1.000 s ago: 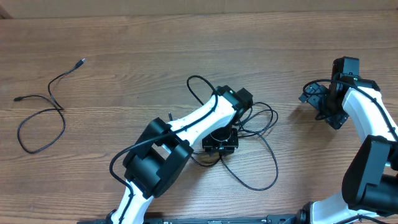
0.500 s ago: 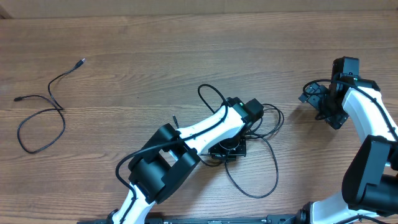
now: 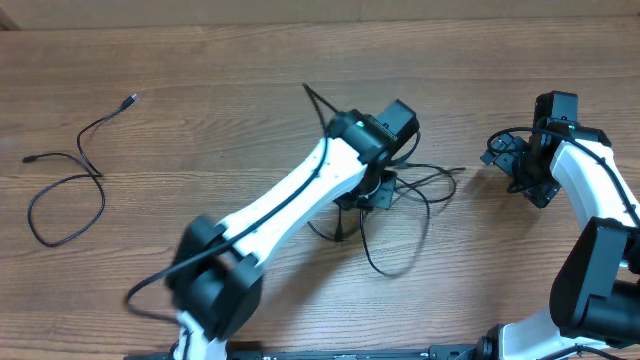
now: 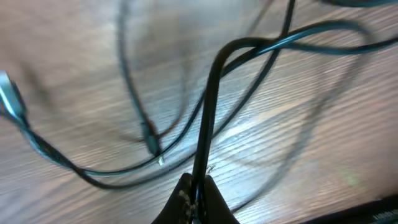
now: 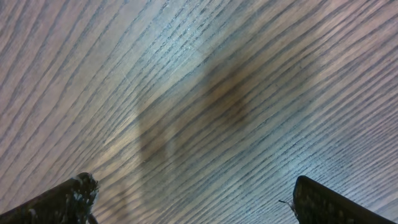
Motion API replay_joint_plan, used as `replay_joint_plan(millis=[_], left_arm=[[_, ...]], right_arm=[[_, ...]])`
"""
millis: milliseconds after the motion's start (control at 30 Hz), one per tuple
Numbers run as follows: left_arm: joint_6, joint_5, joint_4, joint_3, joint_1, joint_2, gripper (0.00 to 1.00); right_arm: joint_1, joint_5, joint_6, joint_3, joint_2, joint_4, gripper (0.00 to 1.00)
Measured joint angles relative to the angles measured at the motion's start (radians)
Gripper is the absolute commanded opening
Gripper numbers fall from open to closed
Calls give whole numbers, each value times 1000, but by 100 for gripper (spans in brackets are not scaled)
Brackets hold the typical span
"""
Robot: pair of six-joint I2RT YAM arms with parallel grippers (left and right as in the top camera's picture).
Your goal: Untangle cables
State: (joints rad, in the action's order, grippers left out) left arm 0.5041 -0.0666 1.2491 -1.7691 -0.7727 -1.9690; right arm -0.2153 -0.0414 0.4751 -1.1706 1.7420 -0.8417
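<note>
A tangle of thin black cables [image 3: 415, 190] lies at the table's middle, with loops trailing toward the front. My left gripper [image 3: 372, 192] is over its left side. In the left wrist view the left gripper [image 4: 194, 183] is shut on one black cable [image 4: 210, 99], which rises from the closed jaws and bends over the other strands. A silver-tipped plug [image 4: 10, 99] shows blurred at the left. Another black cable [image 3: 68, 190] lies apart at the far left. My right gripper [image 3: 515, 165] stands open at the right, with only bare wood between its fingers [image 5: 79, 191].
The wooden table [image 3: 220, 90] runs to a far edge at the top of the overhead view. The left arm [image 3: 280, 205] reaches diagonally from the front left. The right arm [image 3: 590, 190] and its own thick wires stand along the right edge.
My left gripper closed on a cable and swung toward the far side, dragging the tangle with it. The loops have shifted and stretched. The right arm has not moved.
</note>
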Motion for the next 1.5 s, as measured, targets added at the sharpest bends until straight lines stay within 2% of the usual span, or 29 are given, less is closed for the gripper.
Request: replay_joint_plan(millis=[200, 300, 467, 633, 667, 733, 833, 933, 1067, 1200, 1400, 1500], left_arm=[[-46, 204, -80, -16, 0, 202, 4], [-115, 256, -145, -20, 0, 280, 9], [-237, 301, -203, -25, 0, 362, 4], [-289, 318, -199, -27, 0, 371, 4], [-294, 319, -195, -27, 0, 371, 5], [-301, 320, -171, -27, 0, 371, 13], [-306, 324, -127, -27, 0, 370, 14], [-297, 325, -78, -27, 3, 367, 15], [-241, 320, -34, -27, 32, 341, 25], [-188, 264, -18, -27, 72, 271, 27], [-93, 185, 16, -27, 87, 117, 50], [-24, 168, 19, -27, 87, 51, 51]], right_arm=[[0, 0, 0, 0, 0, 0, 100], [0, 0, -1, 0, 0, 0, 100], [0, 0, 0, 0, 0, 0, 100], [0, 0, 0, 0, 0, 1, 100], [0, 0, 0, 0, 0, 0, 100], [0, 0, 0, 0, 0, 0, 100], [0, 3, 0, 0, 0, 12, 100], [0, 45, 3, 0, 0, 15, 100], [0, 173, 3, 0, 0, -31, 100], [0, 286, 3, 0, 0, -54, 100], [0, 350, 4, 0, 0, -57, 100], [0, 357, 3, 0, 0, -56, 100]])
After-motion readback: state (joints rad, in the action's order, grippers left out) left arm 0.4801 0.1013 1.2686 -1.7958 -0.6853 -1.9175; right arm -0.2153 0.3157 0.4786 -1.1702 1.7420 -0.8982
